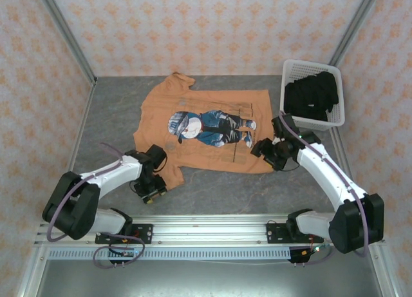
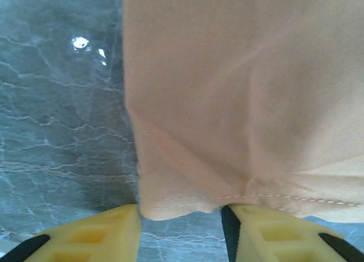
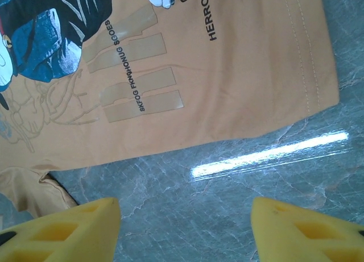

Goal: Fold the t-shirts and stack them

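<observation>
A white plastic lattice basket (image 1: 301,67) is set at the far right corner of the grey marble-patterned table (image 1: 109,116), close to the right wall. The table is enclosed by pale wall panels (image 1: 212,26) printed with orange motifs. An aluminium rail (image 1: 206,229) is fixed along the near edge.

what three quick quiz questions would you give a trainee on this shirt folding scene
1. True or false: the orange shirt lies spread print-up on the table.
2. Where are the black shirts? A) in the white basket B) on the table C) in a gripper
3. Is the right gripper open or shut?
Key: 1 true; 2 A; 3 open.
</observation>
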Tool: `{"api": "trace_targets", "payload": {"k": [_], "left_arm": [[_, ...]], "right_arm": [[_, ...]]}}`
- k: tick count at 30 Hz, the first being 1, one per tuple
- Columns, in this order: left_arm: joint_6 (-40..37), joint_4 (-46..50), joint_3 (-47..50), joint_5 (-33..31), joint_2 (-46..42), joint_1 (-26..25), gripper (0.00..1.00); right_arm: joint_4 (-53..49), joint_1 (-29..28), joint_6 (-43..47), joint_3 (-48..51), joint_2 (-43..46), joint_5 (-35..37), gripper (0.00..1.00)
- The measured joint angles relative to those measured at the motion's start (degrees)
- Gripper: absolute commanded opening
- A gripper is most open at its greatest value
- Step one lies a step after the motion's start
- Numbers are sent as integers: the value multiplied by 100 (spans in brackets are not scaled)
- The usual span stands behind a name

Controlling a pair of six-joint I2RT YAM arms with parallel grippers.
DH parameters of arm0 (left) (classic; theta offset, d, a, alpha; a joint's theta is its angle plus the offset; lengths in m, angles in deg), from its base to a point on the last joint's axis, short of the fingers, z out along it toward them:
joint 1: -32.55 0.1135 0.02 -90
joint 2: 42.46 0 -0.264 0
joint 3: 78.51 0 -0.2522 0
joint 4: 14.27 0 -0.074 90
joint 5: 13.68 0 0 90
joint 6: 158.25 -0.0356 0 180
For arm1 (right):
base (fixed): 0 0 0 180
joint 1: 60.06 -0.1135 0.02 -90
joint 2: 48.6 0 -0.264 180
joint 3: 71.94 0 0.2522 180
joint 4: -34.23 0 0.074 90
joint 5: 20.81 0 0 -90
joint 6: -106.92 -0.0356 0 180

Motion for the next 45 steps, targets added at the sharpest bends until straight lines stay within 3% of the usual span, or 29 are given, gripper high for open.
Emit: {"api": "trace_targets", "payload": {"k": [9,19,30,35,38,45], "left_arm": [[-55,-260,68,-483,-442,2,1],[-153,-17,76,-636,-1768,0,0],[-304,48,76,-525,-2090,0,0],[-328,90,76,-444,-2192,0,0],[-356,164,76,-433,-2409,-2,0],[-496,391,61,-339,-3462,-514,0]], "right_arm": [[2,426,-223,632,24,227,62],[192,621,-841,960,-168,376,62],[1095,848,-1368,1220,-1073,415,38],[1272,866,-1493,1191,-1401,409,10],[1266,868,-1473,1156,-1366,433,1],[501,870,-1147,1141,-369,542,0]]}}
